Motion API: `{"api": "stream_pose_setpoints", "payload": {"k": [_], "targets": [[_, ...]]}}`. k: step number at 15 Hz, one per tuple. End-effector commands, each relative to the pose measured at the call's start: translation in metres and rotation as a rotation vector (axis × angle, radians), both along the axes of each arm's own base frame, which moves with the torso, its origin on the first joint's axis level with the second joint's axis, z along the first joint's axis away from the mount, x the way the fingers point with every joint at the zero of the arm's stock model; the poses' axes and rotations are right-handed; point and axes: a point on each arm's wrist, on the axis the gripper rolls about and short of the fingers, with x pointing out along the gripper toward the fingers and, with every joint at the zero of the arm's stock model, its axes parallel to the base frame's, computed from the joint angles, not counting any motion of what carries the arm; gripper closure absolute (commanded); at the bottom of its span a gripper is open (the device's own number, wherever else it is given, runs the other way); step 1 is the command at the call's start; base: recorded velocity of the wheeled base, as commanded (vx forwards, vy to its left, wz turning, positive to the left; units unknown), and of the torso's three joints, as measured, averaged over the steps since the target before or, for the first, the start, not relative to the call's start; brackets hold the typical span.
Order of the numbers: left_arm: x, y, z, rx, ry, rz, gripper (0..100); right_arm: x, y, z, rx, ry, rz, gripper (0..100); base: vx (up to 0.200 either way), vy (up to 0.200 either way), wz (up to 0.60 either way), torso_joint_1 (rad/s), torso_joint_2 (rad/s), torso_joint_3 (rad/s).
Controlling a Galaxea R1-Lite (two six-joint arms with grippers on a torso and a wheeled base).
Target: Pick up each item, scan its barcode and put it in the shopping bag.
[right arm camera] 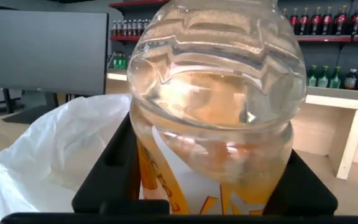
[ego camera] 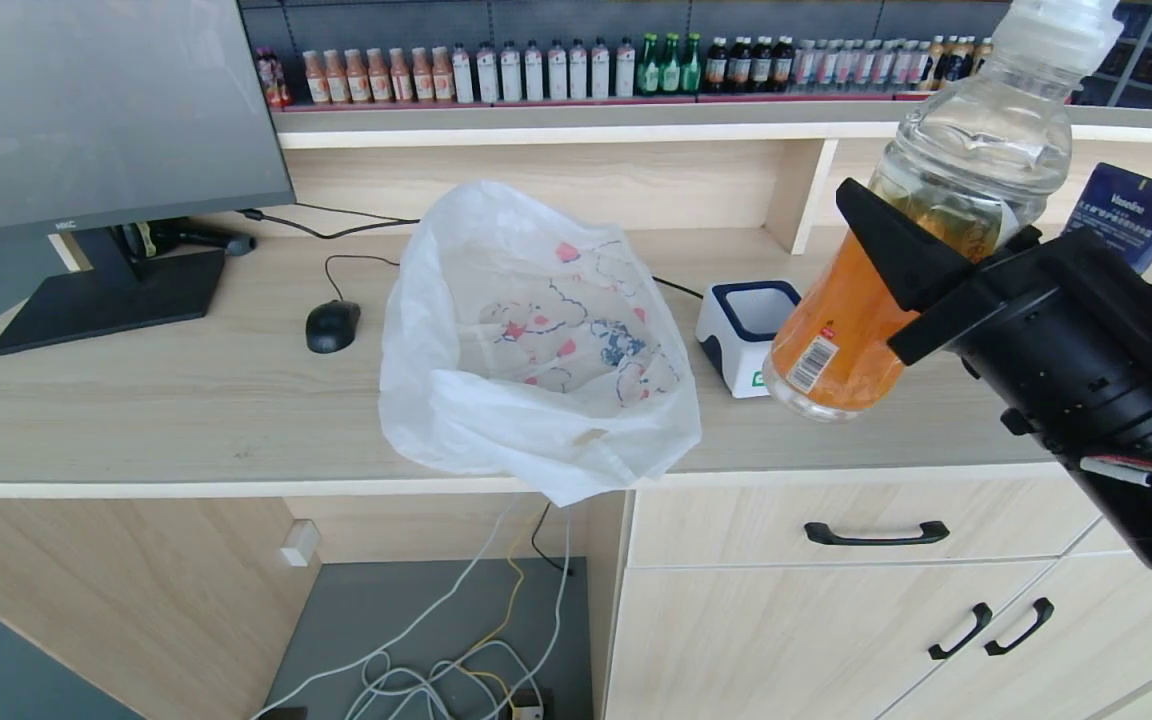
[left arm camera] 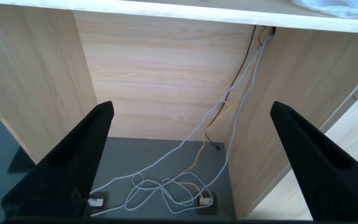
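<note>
My right gripper (ego camera: 936, 255) is shut on an orange drink bottle (ego camera: 921, 215), held tilted in the air above the right part of the counter. The barcode on the bottle's label faces down and left, close to the small white and blue scanner (ego camera: 744, 335) standing just left of it. In the right wrist view the bottle (right arm camera: 219, 106) sits between the black fingers (right arm camera: 107, 177), with the bag (right arm camera: 55, 149) behind it. A white shopping bag (ego camera: 536, 340) stands open at the counter's middle. My left gripper (left arm camera: 191, 165) hangs open below the counter, facing the cable recess.
A monitor (ego camera: 96, 110) and a black mouse (ego camera: 332, 325) occupy the left of the counter (ego camera: 136, 400). A blue box (ego camera: 1131, 215) stands at the far right behind my arm. Bottles line the back shelf (ego camera: 636, 70). Drawers (ego camera: 876, 535) sit beneath the counter, and loose cables (left arm camera: 173, 186) lie on the floor.
</note>
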Motion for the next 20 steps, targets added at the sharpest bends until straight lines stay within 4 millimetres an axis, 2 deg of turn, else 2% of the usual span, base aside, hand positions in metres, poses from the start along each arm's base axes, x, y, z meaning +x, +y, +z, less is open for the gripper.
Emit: {"api": "stream_pose_setpoints", "payload": {"k": [1,3,9,11,20], "targets": [[0.000,0.000,0.000,-0.001,0.000,0.000,0,0.004,0.003,-0.010,-0.001,0.039,-0.004,100,0.000,0.000,0.00,0.000,0.00,0.000],[0.000,0.000,0.000,0.001,0.000,-0.002,0,0.001,0.000,-0.014,0.014,0.067,0.009,100,0.000,0.000,0.00,0.000,0.00,0.000],[0.000,0.000,0.000,-0.001,0.000,0.000,0,0.001,-0.011,-0.004,0.055,0.040,-0.016,100,0.000,0.000,0.00,0.000,0.00,0.000],[0.000,0.000,0.000,-0.004,0.000,0.000,0,0.004,-0.017,0.002,0.070,0.023,-0.041,100,0.000,0.200,0.00,0.005,0.00,0.005],[0.000,0.000,0.000,-0.004,0.000,0.000,0,0.006,-0.021,0.002,0.086,0.029,-0.048,100,0.000,0.200,0.00,0.000,0.00,0.002]]}}
